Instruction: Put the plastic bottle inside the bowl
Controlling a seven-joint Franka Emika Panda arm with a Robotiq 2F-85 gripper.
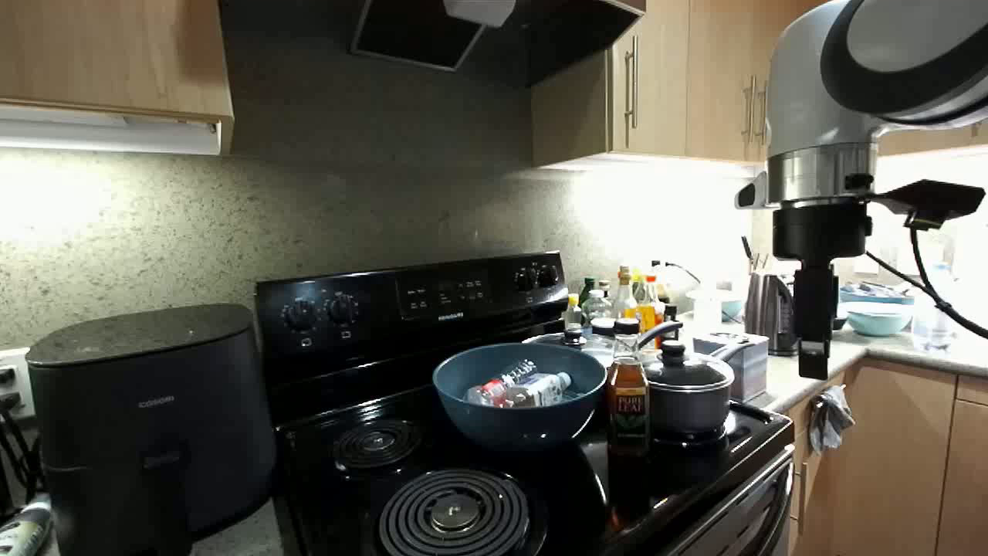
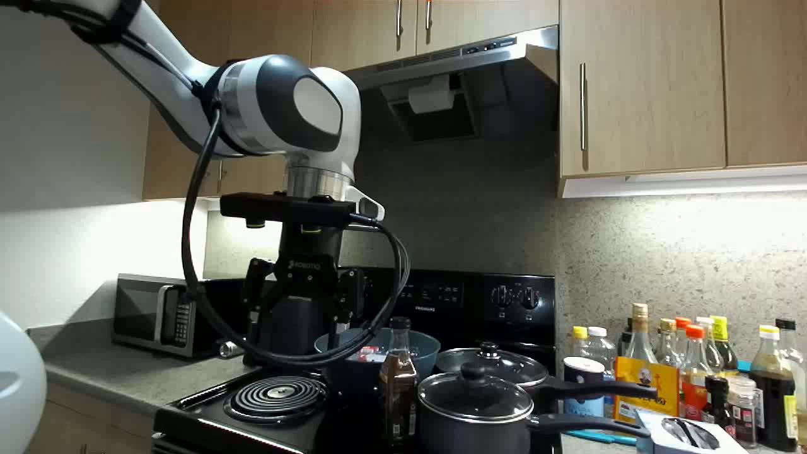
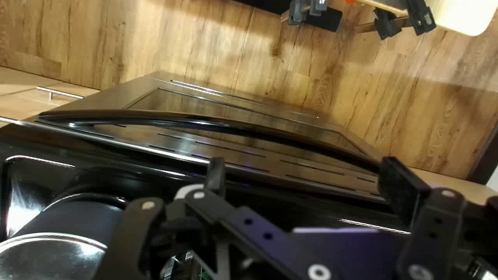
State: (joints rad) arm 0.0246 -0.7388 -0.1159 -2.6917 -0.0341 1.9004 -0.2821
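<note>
Amber-brown plastic bottle (image 1: 629, 405) with a dark cap and a dark printed label: it stands upright on the glossy black stovetop (image 1: 575, 506) that serves as my desk, outside the large, round, dark blue bowl (image 1: 494, 425) it is meant for. It has its place between that bowl and a dark grey lidded saucepan (image 1: 689, 405), close to each, though I cannot tell whether it touches either.

Standing so, it offers cap and neck uppermost, which I judge the easiest part to take from above; the saucepan probably crowds any grasp lower down. The pan's long black handle (image 2: 589, 424) points away from the bottle, so it should not bar my approach.

My black two-fingered hand (image 3: 307, 182) hangs pointing down with its fingers (image 3: 402, 190) spread wide and nothing between them, as fits a reach not yet made. In both exterior views it is apart from the bottle; past the fingers, the wrist view gives me the curved black oven-door handle (image 3: 218, 126), so I reckon I must travel across before coming down.

Two clear plastic bottles (image 1: 540, 390) lie in the bowl, tipped over, as its wide shape seems to call for. Mine will likely have to go beside or across them, and with the liquid it seems to hold, it may swing if I pinch only the neck, so a firm hold is wanted before I clear the rim
</note>
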